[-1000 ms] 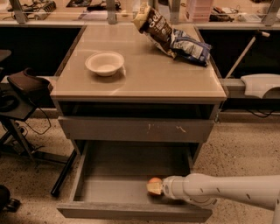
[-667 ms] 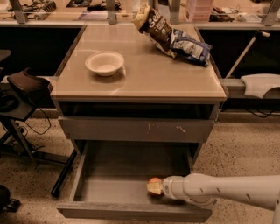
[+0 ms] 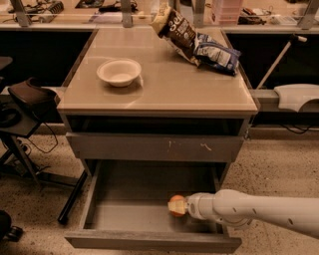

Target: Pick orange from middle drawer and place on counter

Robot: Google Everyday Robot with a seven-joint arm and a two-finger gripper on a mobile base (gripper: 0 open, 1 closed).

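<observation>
The orange [image 3: 174,204] is in the open middle drawer [image 3: 149,242], at the right of its grey floor near the front. My gripper [image 3: 182,206] is at the tip of the white arm, which reaches in from the lower right. It is right against the orange's right side, with its pale fingers across the orange. The beige counter [image 3: 199,92] is above, on top of the cabinet.
A white bowl [image 3: 118,72] stands on the counter's left. Two snack bags [image 3: 177,27] [image 3: 217,55] lie at its back right. A closed scratched drawer front [image 3: 154,147] overhangs the open drawer. A dark chair [image 3: 25,99] stands to the left and a workbench [image 3: 99,12] behind.
The orange and the arm's tip appear slightly higher in the drawer than before. Nothing else has moved.
</observation>
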